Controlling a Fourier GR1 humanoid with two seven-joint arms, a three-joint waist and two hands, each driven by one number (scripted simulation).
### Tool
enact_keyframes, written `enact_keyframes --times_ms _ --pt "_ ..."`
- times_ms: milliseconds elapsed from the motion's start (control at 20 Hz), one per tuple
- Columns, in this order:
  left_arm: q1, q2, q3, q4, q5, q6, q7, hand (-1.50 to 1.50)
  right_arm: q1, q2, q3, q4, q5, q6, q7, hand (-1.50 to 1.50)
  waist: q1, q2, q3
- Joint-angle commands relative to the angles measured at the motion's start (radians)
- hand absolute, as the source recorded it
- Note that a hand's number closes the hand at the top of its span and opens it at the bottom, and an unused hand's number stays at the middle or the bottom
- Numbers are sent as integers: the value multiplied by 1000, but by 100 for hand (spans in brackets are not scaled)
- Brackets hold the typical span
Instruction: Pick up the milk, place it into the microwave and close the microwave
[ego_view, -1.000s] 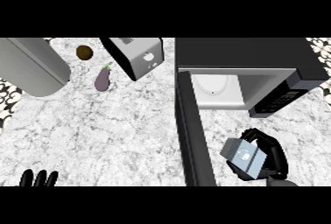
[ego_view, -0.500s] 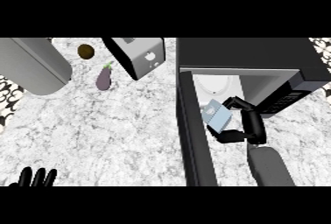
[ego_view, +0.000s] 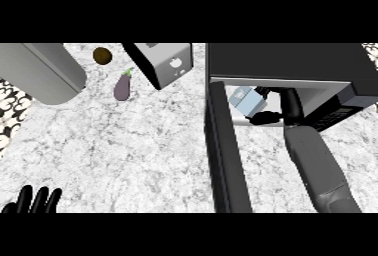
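At the lower left edge of the view, the black left hand (ego_view: 33, 201) is seen resting with its fingers straight and pointing up, above the white-and-grey marbled bench (ego_view: 140, 150). Further in, the grey right forearm (ego_view: 319, 165) is stretched up the right side, beside the long dark open door of the microwave (ego_view: 224, 150), which stands swung out toward the viewer. At the forearm's end the black right hand (ego_view: 279, 110) is reached into the pale cavity of the black box-shaped microwave (ego_view: 288, 62), its fingers and thumb curled round the small light-blue and white milk carton (ego_view: 247, 99), which is held tilted just inside the opening; whether the carton touches the cavity floor cannot be told. The carton is judged to be light and fairly stiff, though its thin walls would likely give if squeezed, and its smooth faces may be slippery; it is best held across two opposite flat sides near the middle, as appears to be done here. Beyond, on the left part of the bench, a purple eggplant (ego_view: 122, 88) and a small brown round item (ego_view: 102, 55) are seen near a grey toaster-like appliance (ego_view: 161, 64), with a large grey cylindrical container (ego_view: 43, 70) at the far left.
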Motion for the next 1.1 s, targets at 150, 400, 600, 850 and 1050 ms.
enact_keyframes --times_ms 150,400,600,850,1050 --pt "-10 5 7 13 38 -30 -5 -150 -164 -64 -80 244 34 -180 -14 150 29 13 1" --pt "-22 27 31 -26 6 -22 27 -150 -217 -93 -92 281 80 -381 -61 150 46 24 3" --pt "-32 10 10 27 -11 -20 9 -150 -285 -97 -16 387 176 -395 -26 -150 55 26 2" --pt "-13 23 20 56 -26 -25 -17 -150 -309 -81 3 457 197 -324 -43 -150 47 19 1" --pt "-26 18 22 63 -22 -26 -9 -150 -339 -51 8 489 207 -314 -33 -150 48 21 1"
